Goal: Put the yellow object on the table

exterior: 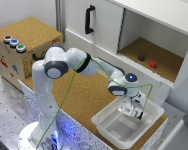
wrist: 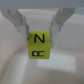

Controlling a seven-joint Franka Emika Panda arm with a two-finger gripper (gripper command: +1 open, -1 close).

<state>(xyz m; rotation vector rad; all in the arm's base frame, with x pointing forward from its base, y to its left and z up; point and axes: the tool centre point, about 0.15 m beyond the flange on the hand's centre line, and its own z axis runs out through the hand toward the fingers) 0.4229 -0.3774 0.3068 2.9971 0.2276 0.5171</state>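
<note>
Over the white tub [exterior: 110,131] at the table [exterior: 89,95] edge, my gripper [wrist: 40,31] is clamped on the yellow cube [wrist: 40,45], held above the tub floor. Next, I judge, comes carrying it sideways to bare cork, lowering, then releasing.

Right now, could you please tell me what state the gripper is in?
Gripper: closed on the yellow object, above the white bin.
</note>
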